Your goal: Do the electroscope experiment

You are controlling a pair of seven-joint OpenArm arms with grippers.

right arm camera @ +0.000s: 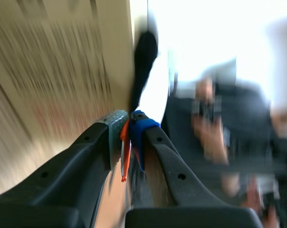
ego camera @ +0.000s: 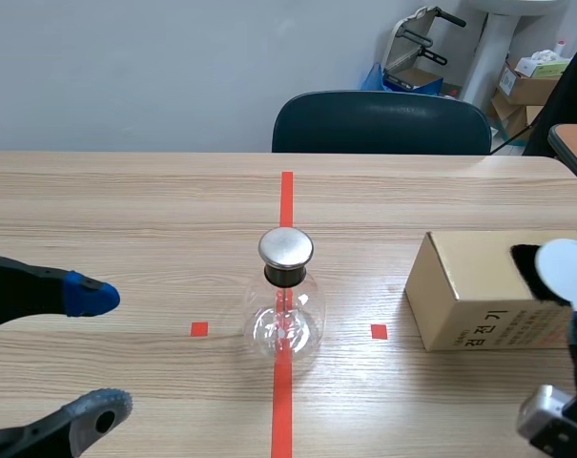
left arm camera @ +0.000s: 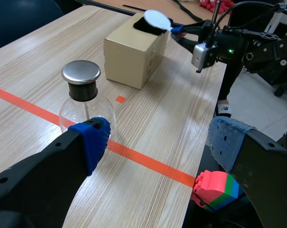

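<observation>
The electroscope [ego camera: 285,305] stands mid-tabletop, far from the edges, near the partly open left end effector [ego camera: 97,353]. The right end effector [right arm camera: 130,122] pinches a white paddle [ego camera: 566,270].

A glass electroscope [ego camera: 285,310] was seen on the tabletop [ego camera: 126,219] between the spread left hand [ego camera: 97,353] and a cardboard box [ego camera: 479,291] with a white paddle [ego camera: 566,270] held over it.
</observation>
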